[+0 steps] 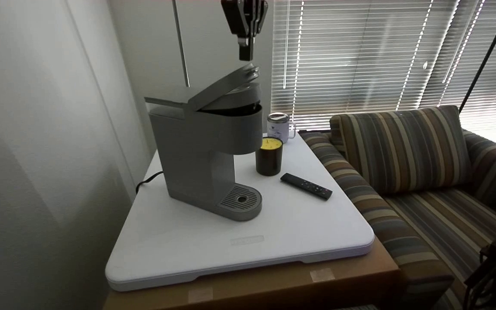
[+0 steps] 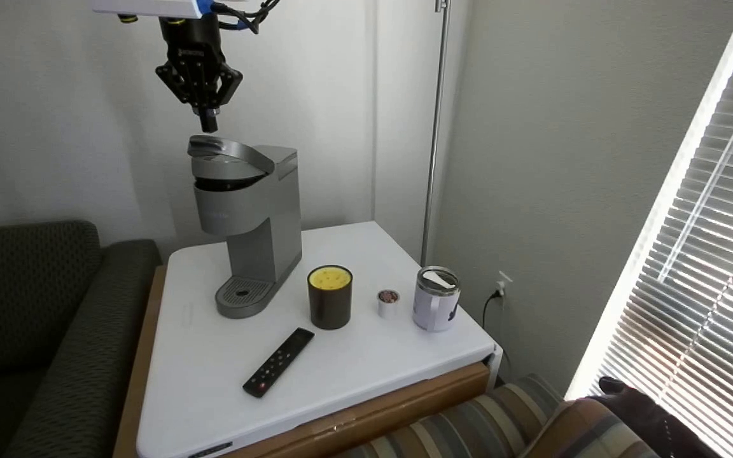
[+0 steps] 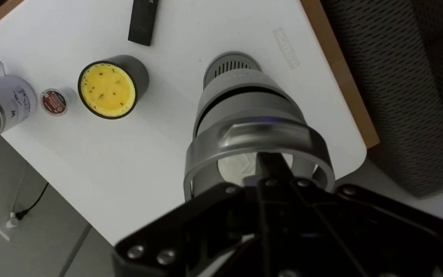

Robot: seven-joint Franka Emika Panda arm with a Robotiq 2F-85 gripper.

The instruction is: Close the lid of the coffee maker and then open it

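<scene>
Pressed together at the fingers (image 1: 246,51), with nothing held between them; pointing straight down just above the raised front of the lid (image 1: 224,87), with only a thin gap to it in both exterior views. In the wrist view, overlapping the hollow just behind the lid's shiny front bar (image 3: 260,134), so possibly a touch too far back for a clean push. Next outward, down to the lid itself: tilted up at the front, neither down flat nor fully upright, with a dark gap beneath it, at the top of the coffee maker (image 1: 200,150). Judging by that tilt and by closed fingers overhead, most likely on the closing half of the task, with the opening left for afterwards. Calls next for a slow press straight down on the front bar, not through the hollow behind it, until flush, without tipping or sliding the coffee maker on the white bench (image 1: 179,245). Later, will probably need the fingers hooked under the front bar and drawn upward. Farther out on the bench: a dark candle jar (image 2: 330,302) near the coffee maker, then a remote (image 2: 279,362), a small pod (image 2: 388,305) and a mug (image 2: 433,308)
</scene>
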